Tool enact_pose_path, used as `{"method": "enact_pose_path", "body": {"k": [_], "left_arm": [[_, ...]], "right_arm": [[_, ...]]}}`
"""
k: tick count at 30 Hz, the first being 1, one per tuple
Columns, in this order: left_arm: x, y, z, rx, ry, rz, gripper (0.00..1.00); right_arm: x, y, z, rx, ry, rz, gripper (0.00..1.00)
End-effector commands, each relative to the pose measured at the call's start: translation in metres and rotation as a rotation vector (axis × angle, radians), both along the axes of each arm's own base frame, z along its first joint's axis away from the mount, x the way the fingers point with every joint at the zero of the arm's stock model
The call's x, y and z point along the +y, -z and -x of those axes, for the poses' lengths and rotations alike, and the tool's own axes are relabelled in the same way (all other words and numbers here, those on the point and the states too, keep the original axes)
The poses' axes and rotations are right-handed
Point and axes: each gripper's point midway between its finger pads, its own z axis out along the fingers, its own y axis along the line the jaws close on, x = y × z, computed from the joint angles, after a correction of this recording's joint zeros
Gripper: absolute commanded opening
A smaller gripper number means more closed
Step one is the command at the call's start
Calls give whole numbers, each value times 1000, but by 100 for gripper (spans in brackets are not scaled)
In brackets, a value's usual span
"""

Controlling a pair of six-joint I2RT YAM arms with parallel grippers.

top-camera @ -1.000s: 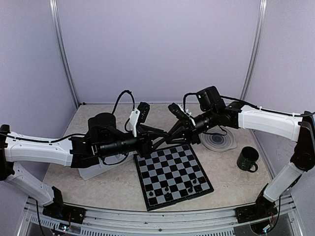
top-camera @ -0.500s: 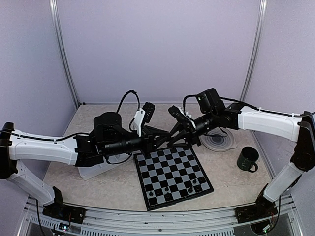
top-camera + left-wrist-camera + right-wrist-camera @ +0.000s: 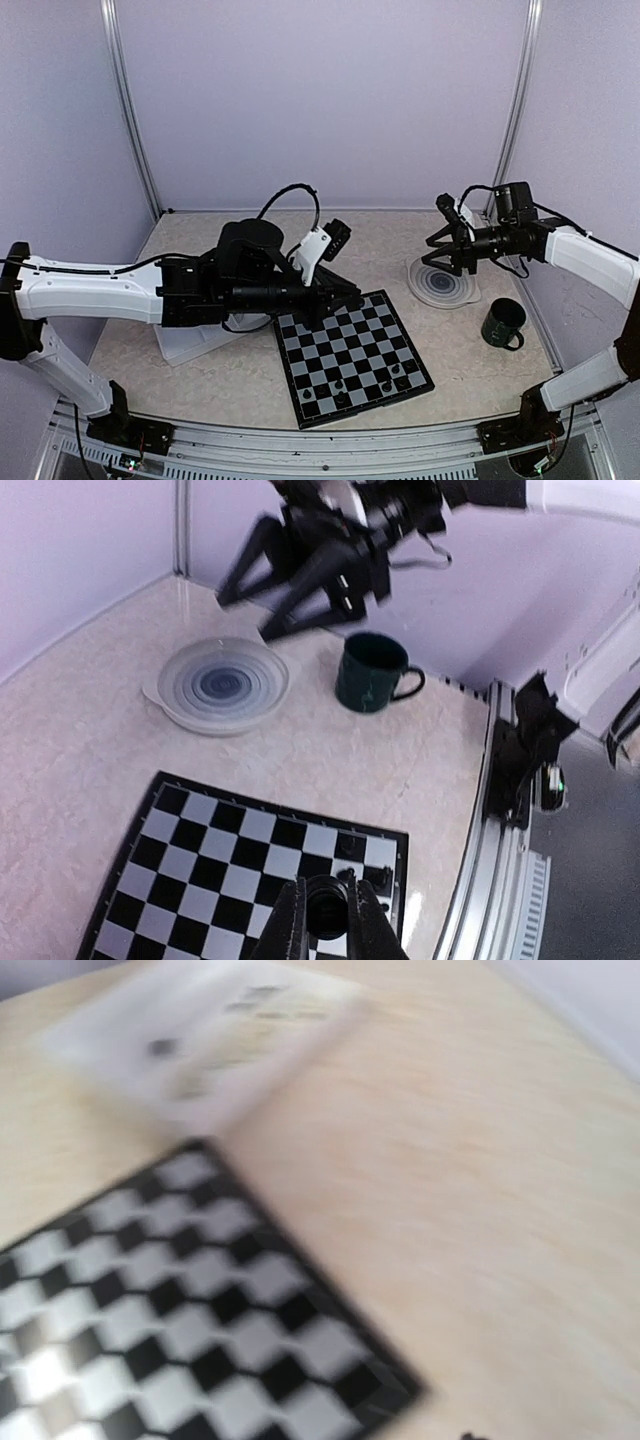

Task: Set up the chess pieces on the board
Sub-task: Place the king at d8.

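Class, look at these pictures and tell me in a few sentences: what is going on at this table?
Two robot arms are setting up a chess game. The left gripper is shut on a black chess piece above the board. The right gripper hovers open over the round plate. A few black pieces stand by the board's near edge.

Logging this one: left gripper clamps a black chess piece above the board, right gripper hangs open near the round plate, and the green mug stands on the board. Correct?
One error: the green mug stands on the table beside the round plate, off the board, as the left wrist view shows. The rest holds: left gripper clamps the black chess piece, right gripper open.
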Motion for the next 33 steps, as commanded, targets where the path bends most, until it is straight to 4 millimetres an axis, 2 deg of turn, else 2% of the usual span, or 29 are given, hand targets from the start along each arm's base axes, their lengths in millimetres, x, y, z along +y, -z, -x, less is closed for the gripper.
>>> {"method": "enact_pose_path", "body": {"k": [1,6,9,15,23,33], "left_arm": [[-11,68,30,43,83,-233,9],[-32,110,55,68,160,-338,9],[-42,125,68,87,209,-366,9],[-51,157,75,119,248,-423,9],[-61,181,77,130,264,-446,9],[-65,190,73,138,229,-421,10]], "right_arm": [[-25,-4,-24,-51,127,14,58],[-26,7,-25,-46,123,27,59],[-25,12,-26,-30,117,35,60],[-25,15,-25,-31,110,40,60],[-25,19,-26,-26,109,47,60],[-25,21,-26,-18,103,47,61]]}}
